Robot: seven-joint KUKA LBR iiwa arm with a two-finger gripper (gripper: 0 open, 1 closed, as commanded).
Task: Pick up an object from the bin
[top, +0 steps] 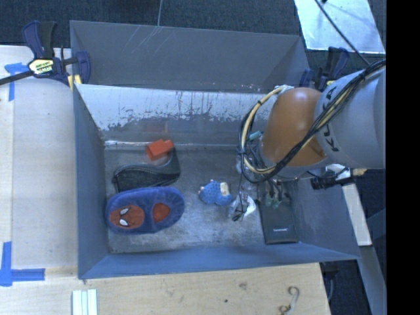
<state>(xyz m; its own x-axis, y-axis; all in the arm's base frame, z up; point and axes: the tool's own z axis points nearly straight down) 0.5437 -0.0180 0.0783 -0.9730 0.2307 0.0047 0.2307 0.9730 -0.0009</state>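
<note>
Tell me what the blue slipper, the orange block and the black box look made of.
Blue slipper: soft plush fabric, with a fuzzy matte nap.
Orange block: probably plastic or foam, with plain matte faces.
Black box: likely hard plastic or card; it is flat and sharp-edged with a slight sheen.

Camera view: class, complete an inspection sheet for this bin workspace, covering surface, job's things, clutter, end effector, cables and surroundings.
Surface: grey metal bin, floor scuffed, back wall streaked.
Job's things: blue slipper front left; black shoe-like thing behind it; orange block at back; blue fuzzy toy mid-floor; small white thing beside it; black box right.
Clutter: nothing seen.
End effector: over the black box's back edge.
Cables: yellow and black, looped round the orange cover.
Surroundings: dark floor behind the bin.
</note>
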